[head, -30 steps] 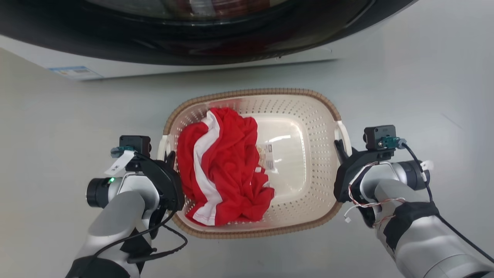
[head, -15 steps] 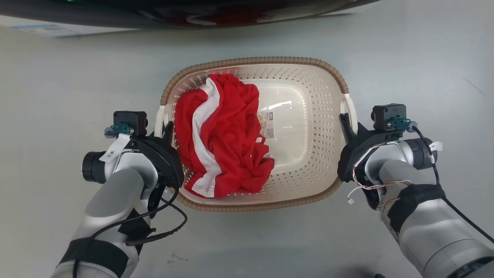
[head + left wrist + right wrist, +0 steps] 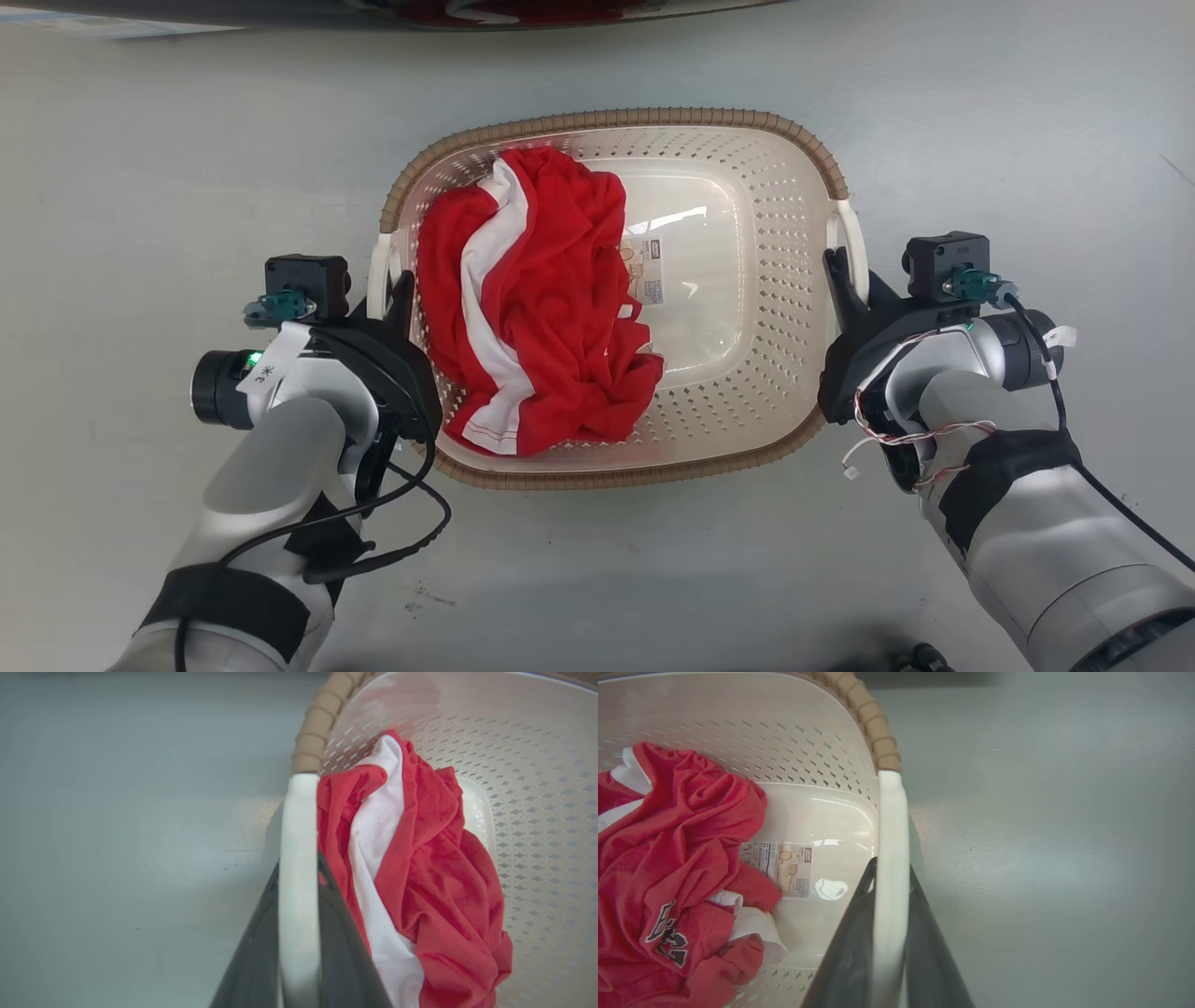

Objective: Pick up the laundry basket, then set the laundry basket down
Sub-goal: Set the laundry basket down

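Note:
The laundry basket (image 3: 616,119), cream and perforated with a brown woven-look rim, lies between my arms over the grey floor. A crumpled red and white garment (image 3: 532,299) fills its left half, and a label sticker (image 3: 646,273) shows on its base. My left gripper (image 3: 397,294) is shut on the white left handle (image 3: 378,266); in the left wrist view that handle (image 3: 299,826) runs between both dark fingers (image 3: 254,956). My right gripper (image 3: 840,271) is shut on the right handle (image 3: 851,233), which the right wrist view shows as a white bar (image 3: 891,821) pinched by the fingers (image 3: 931,952).
The dark curved edge of a washing machine door (image 3: 560,9) runs along the top. Bare grey floor (image 3: 140,187) spreads to both sides and in front of the basket. A small dark object (image 3: 920,658) sits at the bottom right edge.
The whole head view has shifted, so the washing machine has slid almost out at the top. The basket looks slightly larger, and both grippers keep their hold on its handles.

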Robot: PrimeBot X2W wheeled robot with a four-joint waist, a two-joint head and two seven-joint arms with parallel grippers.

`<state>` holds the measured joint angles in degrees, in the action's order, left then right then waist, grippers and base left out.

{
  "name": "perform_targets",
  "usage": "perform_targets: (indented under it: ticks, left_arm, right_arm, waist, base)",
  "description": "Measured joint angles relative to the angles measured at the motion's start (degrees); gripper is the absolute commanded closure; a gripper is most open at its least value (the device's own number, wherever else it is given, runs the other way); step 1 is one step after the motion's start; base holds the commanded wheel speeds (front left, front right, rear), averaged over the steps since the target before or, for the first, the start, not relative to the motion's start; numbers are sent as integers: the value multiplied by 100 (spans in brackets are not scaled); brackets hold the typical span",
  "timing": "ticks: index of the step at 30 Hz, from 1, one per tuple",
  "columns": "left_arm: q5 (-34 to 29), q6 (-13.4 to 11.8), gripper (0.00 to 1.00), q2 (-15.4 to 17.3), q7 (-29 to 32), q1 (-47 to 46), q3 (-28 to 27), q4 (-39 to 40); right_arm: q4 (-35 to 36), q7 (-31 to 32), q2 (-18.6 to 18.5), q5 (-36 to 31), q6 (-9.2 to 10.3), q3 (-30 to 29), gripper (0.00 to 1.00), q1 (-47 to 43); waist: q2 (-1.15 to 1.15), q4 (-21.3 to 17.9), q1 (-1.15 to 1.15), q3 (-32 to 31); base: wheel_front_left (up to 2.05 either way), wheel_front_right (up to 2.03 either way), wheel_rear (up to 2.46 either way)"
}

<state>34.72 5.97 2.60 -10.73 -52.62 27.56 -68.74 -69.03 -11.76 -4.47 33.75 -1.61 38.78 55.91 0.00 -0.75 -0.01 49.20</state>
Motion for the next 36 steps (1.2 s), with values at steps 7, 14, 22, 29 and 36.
perform_targets:
  ticks: [7, 14, 22, 29, 36]
  left_arm:
    - [-12, 5, 100, -10, -54, -39, 46, -77]
    - [-54, 8, 100, -19, -71, -93, 86, -141]
    - [-60, 16, 0, 9, -159, -180, 107, -160]
    - [-60, 53, 0, 7, -205, -210, 103, -198]
    - [-59, 60, 0, 3, -250, -142, 120, -256]
  right_arm:
    - [-43, -63, -2, -44, -42, 23, 100, 23]
    - [-88, -98, -3, -52, -105, 58, 100, 43]
    - [-123, -102, -15, -101, -212, 142, 0, 80]
    - [-122, -146, -10, -103, -279, 182, 0, 87]
    - [-127, -196, -8, -102, -302, 187, 0, 73]
  waist:
    - [-1, 3, 0, 24]
    - [-1, 6, 0, 21]
    - [-1, 18, 0, -12]
    - [0, 16, 1, -115]
    - [0, -2, 1, -309]
  base:
    - [0, 0, 0]
    - [0, 0, 0]
    - [0, 0, 0]
    - [0, 0, 0]
    - [0, 0, 0]
